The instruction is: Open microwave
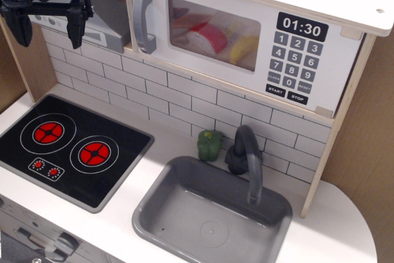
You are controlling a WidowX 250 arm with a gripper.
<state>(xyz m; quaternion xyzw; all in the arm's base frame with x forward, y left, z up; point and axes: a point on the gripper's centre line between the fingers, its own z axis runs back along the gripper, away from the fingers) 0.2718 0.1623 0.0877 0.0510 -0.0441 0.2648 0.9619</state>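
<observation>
- My pincer (48,21) hangs at the upper left with its two black fingers spread wide and nothing between them, in front of the grey range hood (104,26).
- The microwave (246,35) sits high on the right of the hood, door shut, its grey bar handle (143,18) standing upright at the door's left edge, well apart from my fingers.
- Risk one: the handle is right beside the hood's slanted side. If I travel straight across I may knock a finger into the hood and never reach the bar.
- Risk two: the handle is slim and smooth-looking. A shallow or off-centre grip could slip off as I pull, leaving the door closed.
- Risk three: I judge the door hinges on the right, so it should swing in an arc. Pulling in a straight line could strain the grip or drag the whole toy kitchen.
- Risk four: toy food (212,35) shows behind the window; a sharp yank might shake it out toward the sink (160,214) on the bench (332,238).
</observation>
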